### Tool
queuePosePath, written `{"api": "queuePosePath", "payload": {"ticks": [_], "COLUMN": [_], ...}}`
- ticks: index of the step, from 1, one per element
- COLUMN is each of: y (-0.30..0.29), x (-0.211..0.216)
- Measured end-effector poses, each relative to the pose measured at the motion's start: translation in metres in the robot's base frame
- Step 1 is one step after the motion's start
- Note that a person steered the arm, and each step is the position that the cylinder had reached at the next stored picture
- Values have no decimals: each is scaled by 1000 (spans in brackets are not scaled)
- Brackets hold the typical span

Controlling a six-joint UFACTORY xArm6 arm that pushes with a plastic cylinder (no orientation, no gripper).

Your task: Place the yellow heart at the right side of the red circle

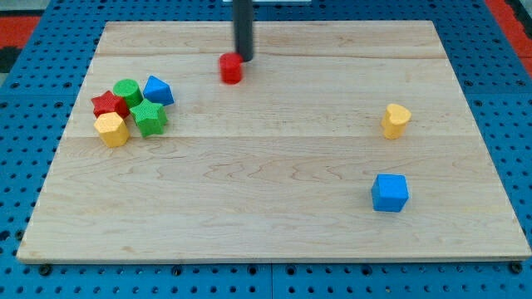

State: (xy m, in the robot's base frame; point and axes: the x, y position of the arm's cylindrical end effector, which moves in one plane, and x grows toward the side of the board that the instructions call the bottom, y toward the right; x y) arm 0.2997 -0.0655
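Observation:
The yellow heart (396,120) lies at the view's right, about mid-height on the wooden board (274,224). The red circle (231,68) lies near the view's top, left of centre. My tip (243,59) is the lower end of the dark rod coming down from the view's top; it stands just to the upper right of the red circle, touching or nearly touching it. The tip is far to the left of the yellow heart.
A blue cube (390,193) lies below the yellow heart. At the view's left is a tight cluster: red star (107,104), green circle (128,90), blue block (157,90), green star (149,117), yellow hexagon (111,129).

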Motion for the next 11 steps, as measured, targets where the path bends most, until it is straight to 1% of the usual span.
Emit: {"api": "queuePosePath", "payload": {"ticks": [1, 2, 4, 5, 6, 7, 8, 9, 10, 11], "y": [-49, -26, 206, 296, 273, 196, 80, 21, 84, 191], "x": [45, 46, 64, 91, 132, 125, 96, 72, 101, 165]}}
